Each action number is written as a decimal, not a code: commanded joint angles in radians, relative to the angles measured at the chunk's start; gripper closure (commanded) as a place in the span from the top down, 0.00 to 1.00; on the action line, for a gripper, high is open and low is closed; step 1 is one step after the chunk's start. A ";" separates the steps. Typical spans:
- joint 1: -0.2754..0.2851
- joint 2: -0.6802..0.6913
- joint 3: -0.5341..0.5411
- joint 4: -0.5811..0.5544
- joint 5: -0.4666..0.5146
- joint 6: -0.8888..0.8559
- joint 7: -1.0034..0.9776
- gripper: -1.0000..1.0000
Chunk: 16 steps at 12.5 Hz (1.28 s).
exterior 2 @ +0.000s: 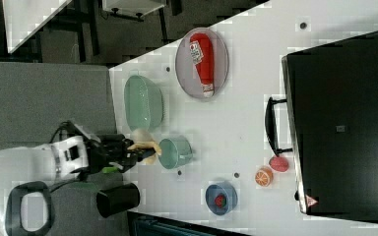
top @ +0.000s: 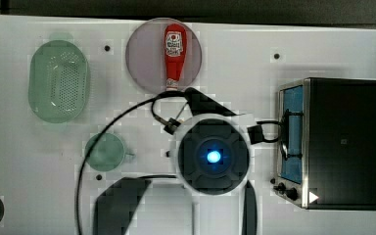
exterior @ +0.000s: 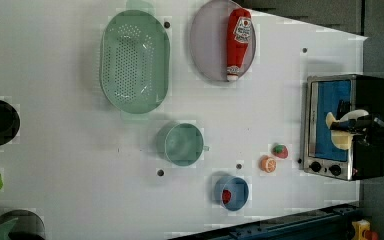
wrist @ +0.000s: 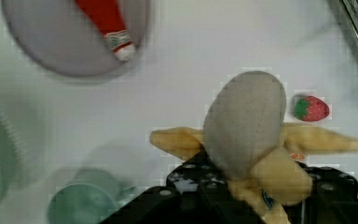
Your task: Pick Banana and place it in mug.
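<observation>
Banana right up at the lens, a half-peeled plush clamped in the pincer and carried clear above the desk. The mug stands off past one peel tip, upright, mouth unobstructed — the carry must head there.

arm: raised above table | tool: clamped on banana

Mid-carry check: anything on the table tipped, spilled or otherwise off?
One oddity: the ketchup bottle lies on its side across the grey plate, not upright. Nothing looks spilled. The banana is held in the gripper, and the mug stands upright.
</observation>
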State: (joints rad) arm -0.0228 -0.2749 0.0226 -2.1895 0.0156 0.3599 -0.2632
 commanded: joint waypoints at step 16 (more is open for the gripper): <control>0.051 0.357 0.482 -0.016 0.110 0.282 0.777 0.37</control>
State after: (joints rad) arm 0.0692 0.0950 0.5039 -2.2090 0.1305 0.6387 0.4004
